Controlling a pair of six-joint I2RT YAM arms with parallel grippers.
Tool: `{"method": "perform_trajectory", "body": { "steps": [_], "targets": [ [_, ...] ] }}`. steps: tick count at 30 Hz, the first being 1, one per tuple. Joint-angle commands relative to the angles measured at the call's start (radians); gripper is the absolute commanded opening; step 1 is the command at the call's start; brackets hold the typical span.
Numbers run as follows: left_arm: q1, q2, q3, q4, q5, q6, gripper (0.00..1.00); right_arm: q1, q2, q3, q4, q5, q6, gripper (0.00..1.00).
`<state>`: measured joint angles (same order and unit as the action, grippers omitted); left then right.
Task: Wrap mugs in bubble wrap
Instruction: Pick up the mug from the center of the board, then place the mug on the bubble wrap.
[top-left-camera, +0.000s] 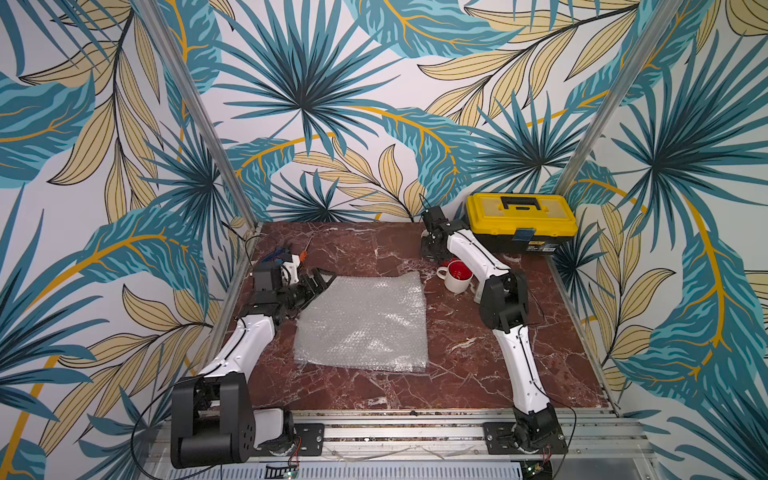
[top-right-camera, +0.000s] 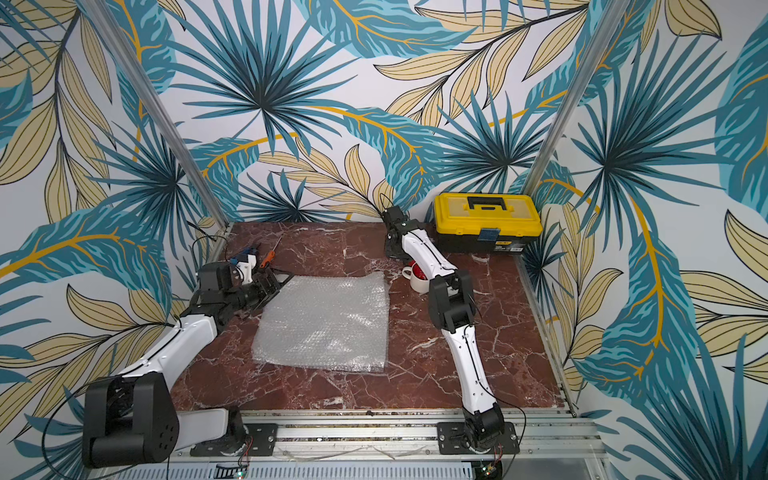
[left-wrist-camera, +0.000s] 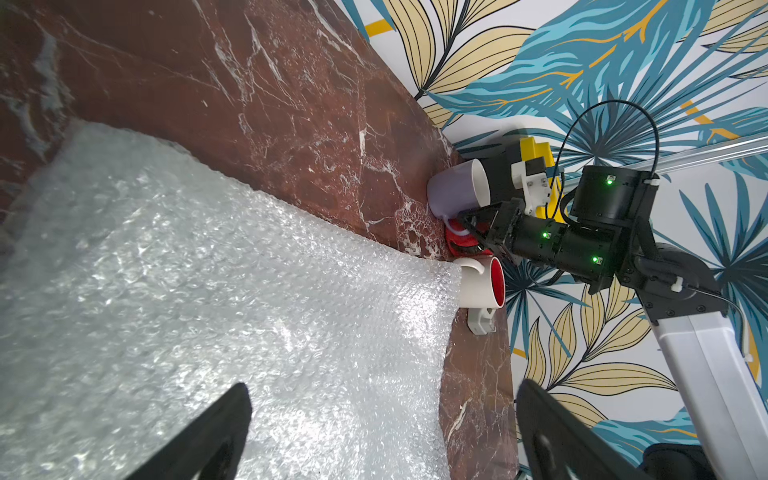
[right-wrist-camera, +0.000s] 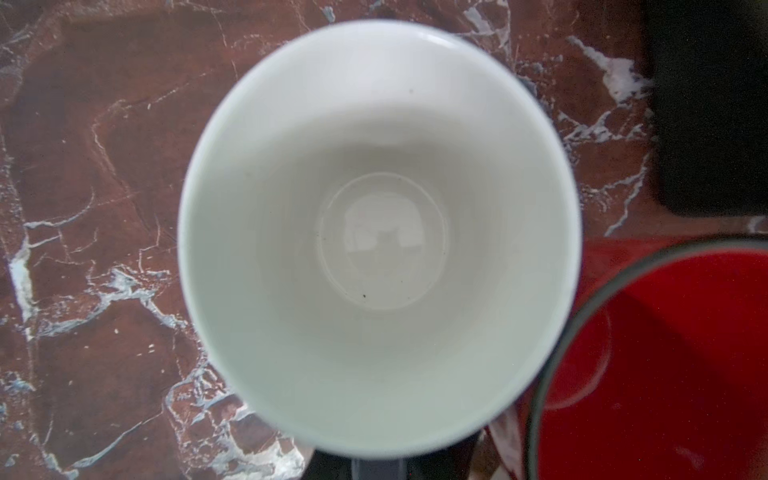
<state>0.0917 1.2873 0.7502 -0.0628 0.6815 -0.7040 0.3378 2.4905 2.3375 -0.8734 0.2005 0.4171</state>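
Bubble wrap (top-left-camera: 361, 324), a clear square sheet, lies flat mid-frame, likely awaiting a mug. Left gripper (top-left-camera: 323, 278) rests spread wide at its upper-left corner. Right gripper (left-wrist-camera: 469, 222) sits at the handle of the pale lavender ceramic mug (left-wrist-camera: 455, 189), probably to fetch it; it most likely pinches the handle. Red-brown marble tabletop (top-left-camera: 478, 374), leaf-patterned walls (top-left-camera: 311, 83).

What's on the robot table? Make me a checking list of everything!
Surface: red-brown marble tabletop, no spills seen.
Job's things: bubble wrap flat mid-table; lavender mug, red mug and white mug clustered far right, unwrapped.
Clutter: yellow toolbox, screwdriver, grey tape dispenser.
Grippers: left gripper open at the wrap's far-left corner; right gripper at the lavender mug's handle, most likely pinching it.
Cables: black cable loops over the right arm's wrist.
Surroundings: leaf-patterned walls, metal frame posts.
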Motion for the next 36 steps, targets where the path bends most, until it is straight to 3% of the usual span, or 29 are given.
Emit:
{"method": "perform_trajectory", "body": {
  "steps": [1,5,10,14,18,27,36],
  "targets": [
    [0.014,0.013,-0.023,0.019,0.0,0.018,1.0,-0.004,0.005,0.019,-0.012,0.004,-0.01,0.08],
    [0.013,0.01,-0.01,-0.027,-0.029,0.028,1.0,-0.004,-0.031,0.019,-0.013,0.008,-0.017,0.01],
    [0.001,-0.04,0.034,-0.147,-0.103,0.059,1.0,0.011,-0.129,0.014,-0.022,0.031,-0.022,0.0],
    [-0.077,-0.111,0.112,-0.349,-0.249,0.133,1.0,0.055,-0.248,-0.041,-0.029,0.117,-0.012,0.0],
    [-0.157,-0.172,0.113,-0.392,-0.28,0.113,1.0,0.113,-0.403,-0.191,0.028,0.154,0.035,0.0],
    [-0.216,-0.32,0.003,-0.417,-0.293,-0.042,1.0,0.371,-0.644,-0.505,0.082,0.241,0.227,0.0],
    [-0.192,-0.42,-0.114,-0.406,-0.262,-0.083,1.0,0.643,-0.581,-0.584,0.11,0.274,0.51,0.0]
  ]
}}
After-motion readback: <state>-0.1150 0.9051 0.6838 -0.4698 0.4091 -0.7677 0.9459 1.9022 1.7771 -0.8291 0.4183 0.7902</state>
